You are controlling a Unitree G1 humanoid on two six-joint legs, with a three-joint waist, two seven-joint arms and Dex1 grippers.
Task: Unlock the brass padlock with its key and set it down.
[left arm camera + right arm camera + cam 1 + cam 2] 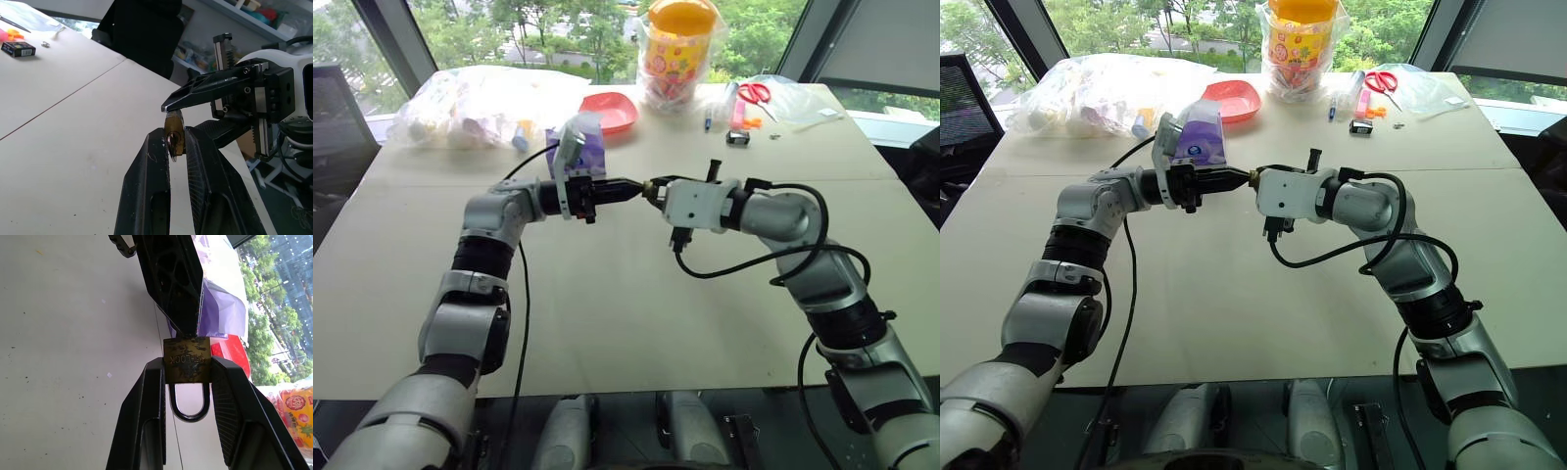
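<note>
The brass padlock (187, 363) is held in the air over the table's middle, pinched across its body by my right gripper (187, 360), which is shut on it. Its silver shackle (189, 406) points back between the right fingers (146, 416). My left gripper (174, 131) comes in level from the opposite side. Its two black fingers (151, 171) are shut on the small dark key (172, 147) at the padlock's (174, 128) bottom face. In the head views the two grippers meet tip to tip, left (634, 188) and right (653, 190).
On the far half of the beige table (607, 294) stand a purple pouch (579, 147), a red bowl (610, 110), a clear jar with an orange lid (677, 44) and a plastic bag of items (480, 103). Red scissors (756, 93) and a small black box (737, 137) lie far right.
</note>
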